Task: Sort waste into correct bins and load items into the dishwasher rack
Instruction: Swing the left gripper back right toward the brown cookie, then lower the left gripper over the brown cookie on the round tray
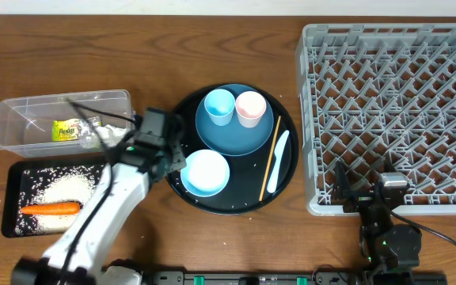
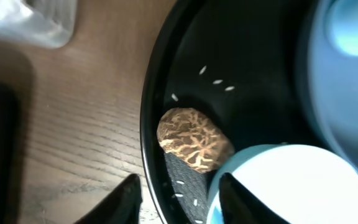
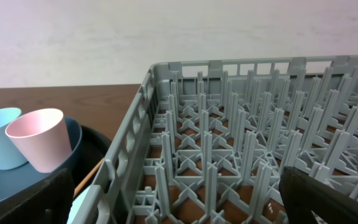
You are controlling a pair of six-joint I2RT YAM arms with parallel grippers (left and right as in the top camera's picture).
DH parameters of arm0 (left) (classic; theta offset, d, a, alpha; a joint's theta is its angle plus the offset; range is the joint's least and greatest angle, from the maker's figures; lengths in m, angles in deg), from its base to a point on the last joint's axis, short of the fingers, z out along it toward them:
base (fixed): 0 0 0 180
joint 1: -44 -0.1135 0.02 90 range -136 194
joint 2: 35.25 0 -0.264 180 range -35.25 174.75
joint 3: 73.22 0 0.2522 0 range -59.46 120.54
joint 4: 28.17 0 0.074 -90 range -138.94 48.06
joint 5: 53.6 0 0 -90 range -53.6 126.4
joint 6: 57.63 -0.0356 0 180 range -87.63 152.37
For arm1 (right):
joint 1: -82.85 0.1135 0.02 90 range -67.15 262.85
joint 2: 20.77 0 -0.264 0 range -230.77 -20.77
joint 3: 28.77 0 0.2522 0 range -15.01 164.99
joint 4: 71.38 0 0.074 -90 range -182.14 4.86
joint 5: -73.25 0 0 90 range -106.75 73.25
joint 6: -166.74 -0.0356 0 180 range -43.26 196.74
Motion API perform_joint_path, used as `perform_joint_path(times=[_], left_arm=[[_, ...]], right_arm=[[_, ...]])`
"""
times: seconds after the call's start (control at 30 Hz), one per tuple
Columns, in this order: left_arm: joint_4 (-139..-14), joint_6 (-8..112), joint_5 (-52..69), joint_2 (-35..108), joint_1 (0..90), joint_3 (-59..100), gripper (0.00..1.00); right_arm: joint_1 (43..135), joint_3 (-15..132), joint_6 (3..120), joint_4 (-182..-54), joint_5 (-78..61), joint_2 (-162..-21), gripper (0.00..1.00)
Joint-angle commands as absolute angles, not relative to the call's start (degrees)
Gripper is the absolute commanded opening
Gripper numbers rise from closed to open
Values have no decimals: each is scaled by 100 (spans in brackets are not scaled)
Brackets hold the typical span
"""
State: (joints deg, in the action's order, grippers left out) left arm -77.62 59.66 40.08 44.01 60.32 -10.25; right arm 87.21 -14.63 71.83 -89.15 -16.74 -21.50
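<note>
Wooden tabletop, waste sorting: left gripper poised at the mushroom.
Small brown mushroom (image 2: 194, 140) lies inside the round black tray's (image 2: 157, 93) left rim, just beside the white bowl (image 2: 291, 180). Left gripper (image 2: 180, 196) is parted and empty, straddling that rim. Best to bring both fingers inside the rim, pinch lightly and spare the bowl, then probably drop it in the black rectangular tray (image 1: 13, 198) with the carrot (image 1: 51, 209). Right gripper (image 1: 362, 194) is spread wide, holding nothing.

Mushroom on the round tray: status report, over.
Left gripper open, just short of mushroom. Right gripper open, empty, by dishwasher rack. Mushroom on round black tray, between rim and white bowl; both crowd the fingers.
</note>
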Motion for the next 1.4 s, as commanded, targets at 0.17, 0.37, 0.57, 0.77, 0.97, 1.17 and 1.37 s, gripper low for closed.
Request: perform_joint_path(times=[0.17, 0.37, 0.57, 0.77, 0.97, 1.17, 1.37], left_arm=[[-7764, 6071, 4343, 5147, 6108, -1007, 13], [-7703, 6065, 3545, 5090, 6108, -1005, 10], [-7652, 6045, 2922, 5088, 6112, -1005, 10], [-7624, 5748, 2002, 5088, 6112, -1005, 10], [-7591, 5433, 1609, 5088, 6112, -1005, 10], [-7567, 4996, 2050, 5077, 6110, -810, 17], [-7506, 5147, 2715, 5077, 6112, -552, 36]], right_arm=[[8625, -1469, 7255, -8941, -1718, -2152, 99], [8625, -1469, 7253, -8941, -1718, -2152, 99], [8625, -1469, 7253, -8941, -1718, -2152, 99], [8625, -1469, 7255, -8941, -1718, -2152, 99], [8625, -1469, 7255, -8941, -1718, -2152, 99], [8625, -1469, 7253, -8941, -1718, -2152, 99], [8625, -1469, 7255, -8941, -1718, -2152, 99]])
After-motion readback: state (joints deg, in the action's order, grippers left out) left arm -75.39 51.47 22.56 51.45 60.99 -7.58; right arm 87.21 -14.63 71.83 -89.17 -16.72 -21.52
